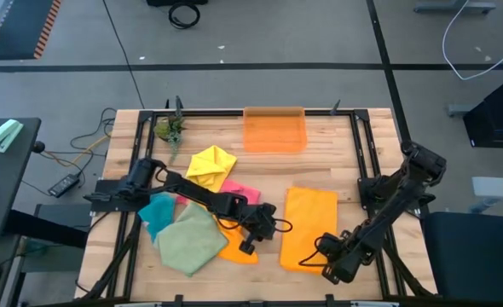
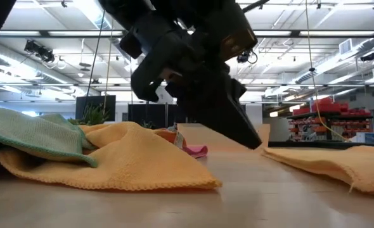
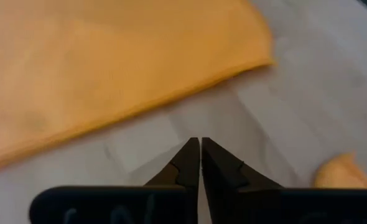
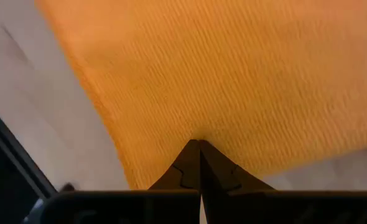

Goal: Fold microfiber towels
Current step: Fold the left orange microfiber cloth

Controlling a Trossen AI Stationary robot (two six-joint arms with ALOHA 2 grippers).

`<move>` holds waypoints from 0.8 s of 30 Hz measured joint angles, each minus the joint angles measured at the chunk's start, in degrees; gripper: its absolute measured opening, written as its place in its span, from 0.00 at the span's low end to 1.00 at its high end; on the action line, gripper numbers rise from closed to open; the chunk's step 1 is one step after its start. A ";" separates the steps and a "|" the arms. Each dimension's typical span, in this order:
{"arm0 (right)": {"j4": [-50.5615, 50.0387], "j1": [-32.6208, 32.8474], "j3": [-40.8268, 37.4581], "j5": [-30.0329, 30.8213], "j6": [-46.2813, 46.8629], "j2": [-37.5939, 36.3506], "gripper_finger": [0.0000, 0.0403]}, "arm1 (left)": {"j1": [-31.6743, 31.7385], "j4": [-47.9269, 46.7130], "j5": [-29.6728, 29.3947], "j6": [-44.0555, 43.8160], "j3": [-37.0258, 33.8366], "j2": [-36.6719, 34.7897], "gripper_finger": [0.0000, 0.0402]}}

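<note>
Towels lie across the wooden surface [image 1: 320, 170]: an orange towel [image 1: 309, 226] folded into a long rectangle sits alone on the right half, while a loose heap on the left holds a yellow towel [image 1: 211, 164], a pink towel [image 1: 239, 189], a teal towel [image 1: 158, 210], a green towel [image 1: 188, 242] and a second orange towel [image 1: 239, 250] underneath. A translucent orange bin [image 1: 274, 130] stands at the far edge.

The right pincer [image 1: 332, 271] is at the near right corner of the folded orange towel, fingers closed, their tips touching the towel's edge in the right wrist view [image 4: 199, 149]; whether any cloth is pinched between them I cannot tell. The left pincer [image 1: 248, 247] hovers between the heap and the folded towel, fingers together and holding nothing, over bare wood in its own wrist view [image 3: 200, 149].

The step in hand looks like the second fold of the orange rectangle. To do it well, the right pincer should catch both layers at the corner, not only the top one, and lift just enough to clear the wood. The left pincer ought to open and take the other near corner so both corners travel together. Carrying them evenly to the far edge and lining up the hems before release would keep the fold square.
</note>
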 joint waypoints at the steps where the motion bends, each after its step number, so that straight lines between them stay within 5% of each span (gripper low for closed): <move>1: -0.39 0.45 0.66 1.87 -0.75 -0.47 0.01 | -0.21 0.19 0.06 0.61 0.02 -0.02 0.08; 13: -1.17 11.89 2.57 14.09 -16.13 -1.12 0.10 | -6.49 8.73 -0.16 16.67 0.02 2.81 0.13; 18: -0.14 16.31 2.57 19.14 -29.08 -1.12 0.20 | -8.93 14.57 -5.67 22.40 0.04 4.75 0.24; 24: -0.77 17.90 2.57 23.70 -31.35 -1.12 0.30 | -9.62 19.66 -9.03 22.95 0.07 4.86 0.42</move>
